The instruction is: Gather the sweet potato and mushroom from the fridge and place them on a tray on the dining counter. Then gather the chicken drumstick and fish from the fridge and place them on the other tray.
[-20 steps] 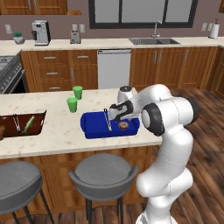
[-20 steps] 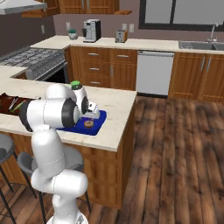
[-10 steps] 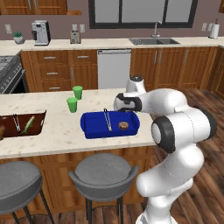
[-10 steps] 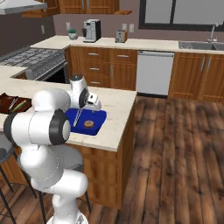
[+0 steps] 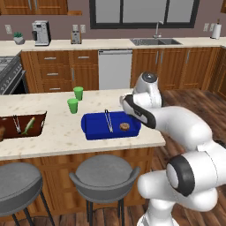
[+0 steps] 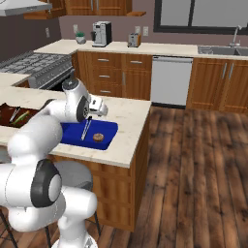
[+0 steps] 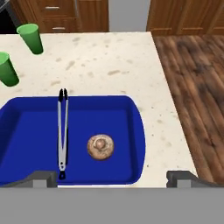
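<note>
Now: mushroom (image 7: pixel 100 146) lying in the blue tray (image 7: pixel 26 131) on the dining worktop (image 5: pixel 62 132).
Metal tongs (image 7: pixel 62 131) lie in the tray beside the mushroom, apart from it. Above, the pincer (image 7: pixel 112 177) hangs wide open, holding nothing. Two green cups (image 5: pixel 75 99) stand near the tray.

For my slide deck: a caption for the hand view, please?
Open gripper above a blue tray holding a mushroom and tongs.

Arm swung from over the blue tray (image 5: pixel 95 126) toward its right end, gripper (image 7: pixel 112 177) raised clear, jaws slightly wider, mushroom (image 7: pixel 100 146) uncovered
</note>
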You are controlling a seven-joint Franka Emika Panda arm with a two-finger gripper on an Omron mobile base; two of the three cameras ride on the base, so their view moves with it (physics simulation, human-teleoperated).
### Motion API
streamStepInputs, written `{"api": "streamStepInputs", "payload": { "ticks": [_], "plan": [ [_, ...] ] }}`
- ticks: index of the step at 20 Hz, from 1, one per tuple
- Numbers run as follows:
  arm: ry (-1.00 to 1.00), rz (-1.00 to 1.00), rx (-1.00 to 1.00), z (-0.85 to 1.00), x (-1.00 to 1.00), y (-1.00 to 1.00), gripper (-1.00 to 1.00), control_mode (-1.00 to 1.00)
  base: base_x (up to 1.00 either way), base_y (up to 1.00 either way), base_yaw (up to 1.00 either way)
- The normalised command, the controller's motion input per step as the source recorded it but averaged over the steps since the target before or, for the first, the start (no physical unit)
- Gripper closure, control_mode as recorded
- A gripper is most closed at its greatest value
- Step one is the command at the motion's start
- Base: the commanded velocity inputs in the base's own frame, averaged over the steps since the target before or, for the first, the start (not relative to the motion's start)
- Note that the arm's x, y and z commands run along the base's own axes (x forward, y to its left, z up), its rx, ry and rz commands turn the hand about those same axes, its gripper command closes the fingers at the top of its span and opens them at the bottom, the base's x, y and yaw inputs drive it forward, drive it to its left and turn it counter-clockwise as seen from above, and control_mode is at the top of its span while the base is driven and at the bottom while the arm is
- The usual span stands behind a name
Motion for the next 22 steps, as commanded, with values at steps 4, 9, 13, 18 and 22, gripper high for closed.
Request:
{"api": "streamStepInputs", "payload": {
  "ticks": [4, 9, 13, 18, 22],
  "plan": [
    [-0.23, 0.0, -0.02, 0.8, -0.55, -0.09, -1.0, -1.0, 0.0, 0.0, 0.0],
    [-0.19, 0.0, 0.0, 0.7, -0.56, -0.16, -1.0, -1.0, 0.0, 0.0, 0.0],
    [-0.16, 0.0, 0.0, 0.3, -0.77, -0.1, -1.0, -1.0, 0.0, 0.0, 0.0],
    [-0.02, 0.0, 0.0, 0.0, -0.76, 0.0, -1.0, -1.0, 0.0, 0.0, 0.0],
    [-0.02, 0.0, 0.01, 0.14, -0.89, 0.0, -1.0, -1.0, 0.0, 0.0, 0.0]
  ]
}}
